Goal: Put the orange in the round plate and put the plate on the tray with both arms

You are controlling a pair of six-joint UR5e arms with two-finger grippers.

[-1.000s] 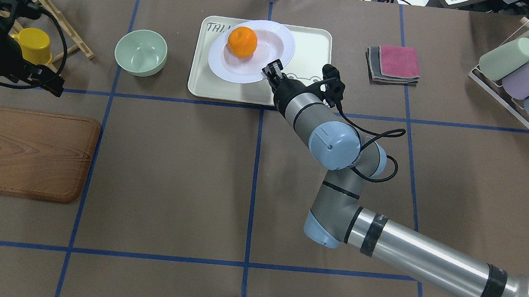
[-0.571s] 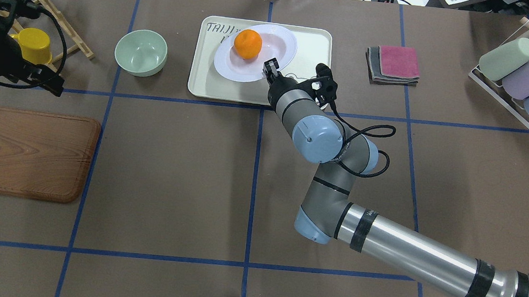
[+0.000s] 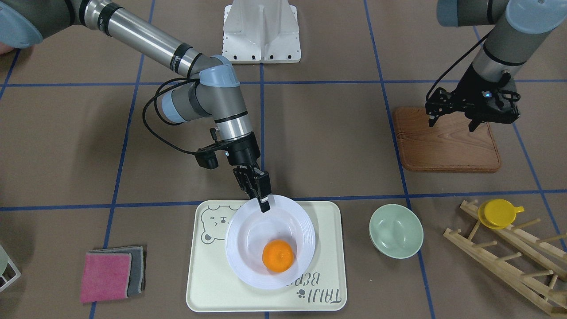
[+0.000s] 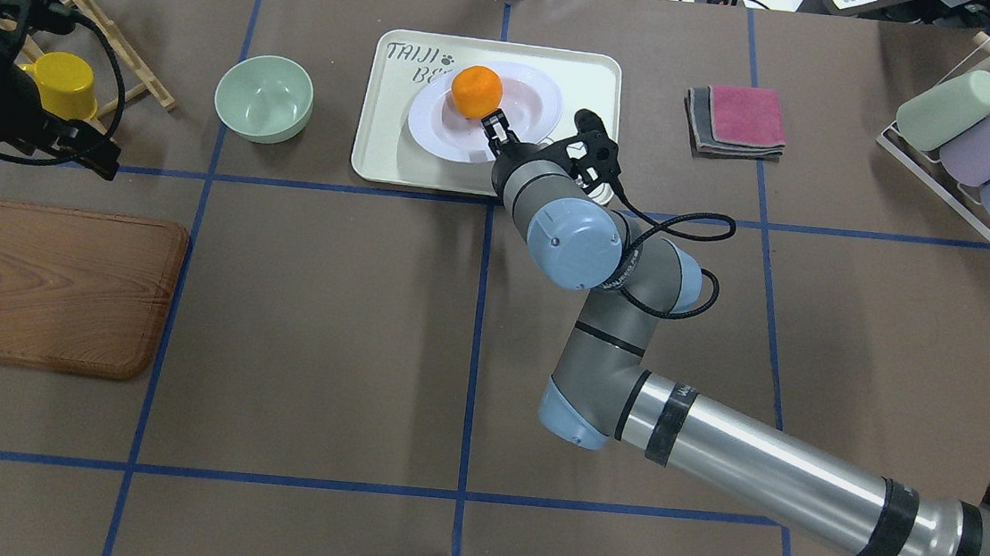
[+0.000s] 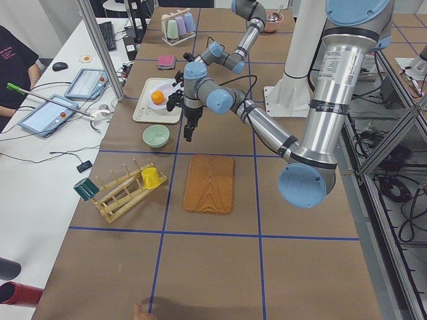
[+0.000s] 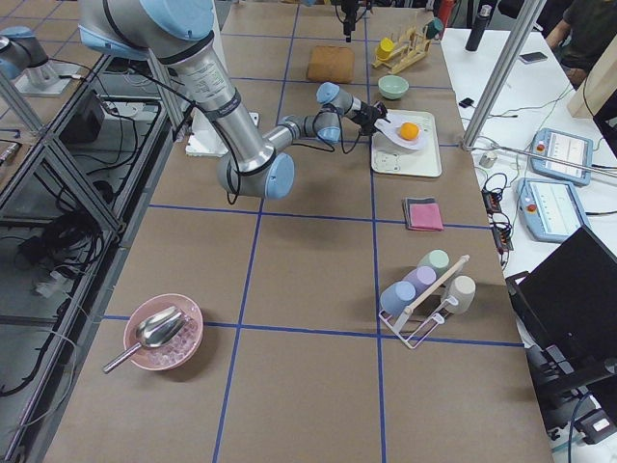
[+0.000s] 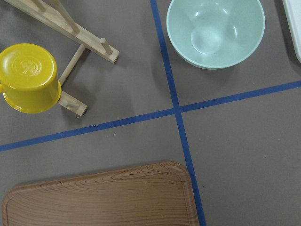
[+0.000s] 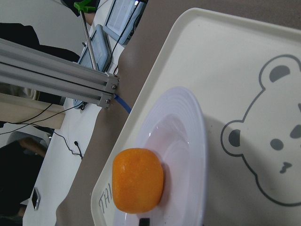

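The orange [image 4: 476, 92] [image 3: 278, 255] sits in the sunken centre of the white round plate [image 4: 524, 101] [image 3: 248, 230]. The plate is over the cream tray [image 4: 584, 80] [image 3: 208, 283], between the bear drawing and the lettering. My right gripper [image 4: 495, 126] [image 3: 264, 203] is opening at the plate's rim on the robot's side, and that edge looks slightly raised. The right wrist view shows the orange [image 8: 138, 180], the plate [image 8: 188, 136] and the tray [image 8: 225, 70] close up. My left gripper [image 3: 491, 122] [image 4: 93, 155] hangs open and empty above the wooden board's far end.
A pale green bowl [image 4: 263, 98] stands left of the tray. The wooden board [image 4: 55, 289] lies at the near left. A rack with a yellow cup [image 4: 64, 84] is at the far left. Folded cloths [image 4: 737, 120] and a cup rack [image 4: 973, 141] are to the right.
My right arm has lowered the plate with the orange slightly over the tray. The left arm has not moved.
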